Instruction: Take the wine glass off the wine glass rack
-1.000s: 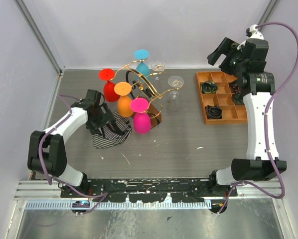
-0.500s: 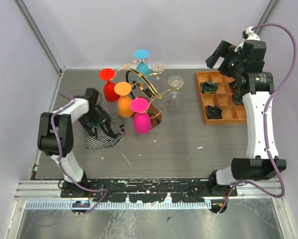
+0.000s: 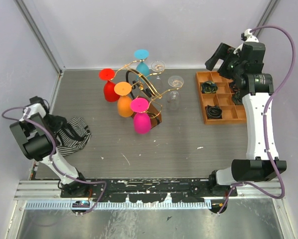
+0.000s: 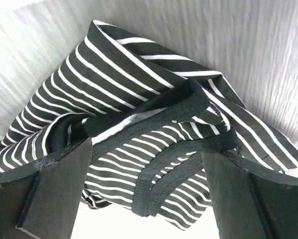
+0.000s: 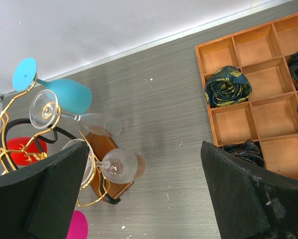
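Note:
The gold wire wine glass rack (image 3: 145,92) stands on its brown wooden base (image 3: 153,113) at the table's back middle. Clear wine glasses (image 3: 174,98) hang on its right side, and teal (image 3: 142,62), red (image 3: 109,90), orange (image 3: 124,105) and pink (image 3: 141,122) glasses on the other arms. My right gripper (image 3: 217,55) is open and empty, high up to the right of the rack; its view shows a clear glass bowl (image 5: 120,165) and the rack base (image 5: 105,149) below. My left gripper (image 3: 57,127) is open at the far left, with a striped cloth (image 4: 154,144) between its fingers.
An orange-brown compartment tray (image 3: 227,114) with rolled dark fabrics (image 3: 213,111) sits at the right, also in the right wrist view (image 5: 256,47). The black-and-white striped cloth (image 3: 72,135) lies near the left wall. White walls close the back and sides.
My left arm has swung back to the left wall, and the striped cloth has moved with it, away from the rack. The right arm has barely shifted.

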Motion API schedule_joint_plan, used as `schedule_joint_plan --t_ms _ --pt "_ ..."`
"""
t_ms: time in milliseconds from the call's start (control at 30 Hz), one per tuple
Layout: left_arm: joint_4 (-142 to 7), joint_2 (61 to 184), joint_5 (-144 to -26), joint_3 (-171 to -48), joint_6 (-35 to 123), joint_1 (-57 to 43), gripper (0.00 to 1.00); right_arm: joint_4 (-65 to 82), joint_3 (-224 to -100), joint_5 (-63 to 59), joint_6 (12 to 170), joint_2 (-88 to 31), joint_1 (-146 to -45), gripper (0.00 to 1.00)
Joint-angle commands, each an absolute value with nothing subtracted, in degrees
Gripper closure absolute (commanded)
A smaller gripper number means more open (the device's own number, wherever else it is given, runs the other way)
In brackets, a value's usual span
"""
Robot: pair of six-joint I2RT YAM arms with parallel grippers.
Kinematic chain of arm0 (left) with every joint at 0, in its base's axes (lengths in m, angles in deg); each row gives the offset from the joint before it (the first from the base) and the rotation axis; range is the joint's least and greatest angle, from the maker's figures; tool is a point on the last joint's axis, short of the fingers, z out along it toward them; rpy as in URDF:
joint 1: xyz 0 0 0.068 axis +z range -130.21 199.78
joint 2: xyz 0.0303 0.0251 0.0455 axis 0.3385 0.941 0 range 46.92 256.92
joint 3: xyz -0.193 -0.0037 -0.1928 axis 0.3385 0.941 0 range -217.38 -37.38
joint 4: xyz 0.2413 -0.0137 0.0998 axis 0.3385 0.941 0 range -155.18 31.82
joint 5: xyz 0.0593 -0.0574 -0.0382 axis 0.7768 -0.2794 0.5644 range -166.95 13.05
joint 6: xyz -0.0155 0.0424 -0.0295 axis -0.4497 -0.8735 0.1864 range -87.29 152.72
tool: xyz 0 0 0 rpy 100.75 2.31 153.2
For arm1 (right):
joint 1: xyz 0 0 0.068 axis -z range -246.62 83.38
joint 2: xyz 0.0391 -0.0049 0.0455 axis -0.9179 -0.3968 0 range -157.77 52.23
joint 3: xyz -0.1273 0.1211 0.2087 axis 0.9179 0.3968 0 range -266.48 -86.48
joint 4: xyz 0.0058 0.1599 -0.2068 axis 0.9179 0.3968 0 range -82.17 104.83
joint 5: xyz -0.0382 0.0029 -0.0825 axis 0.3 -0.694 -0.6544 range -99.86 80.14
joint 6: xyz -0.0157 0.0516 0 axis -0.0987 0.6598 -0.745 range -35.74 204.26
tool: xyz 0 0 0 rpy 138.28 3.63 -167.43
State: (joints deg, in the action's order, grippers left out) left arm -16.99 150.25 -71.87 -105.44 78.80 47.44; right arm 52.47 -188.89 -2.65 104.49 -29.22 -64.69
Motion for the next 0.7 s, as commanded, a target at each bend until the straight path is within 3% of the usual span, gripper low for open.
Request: schedule_joint_plan --t_ms 0,267,433,667 --pt "-15.0 150.4 -69.0 -108.9 78.5 51.4 0.02 50.2 -189.2 -0.6 103.5 -26.7 -64.7 0.0" --pt "-15.2 142.8 -68.6 -109.8 78.6 50.8 0.02 51.0 -190.6 5.7 103.4 -27.9 -64.9 0.0" --pt "-20.9 136.8 -75.0 -103.7 78.4 44.4 0.01 51.4 -190.7 7.5 103.5 -28.4 -67.0 0.0" --pt "-21.0 139.3 -79.1 -99.4 78.3 35.7 0.01 51.5 -190.7 6.7 103.8 -27.7 -67.5 0.0"
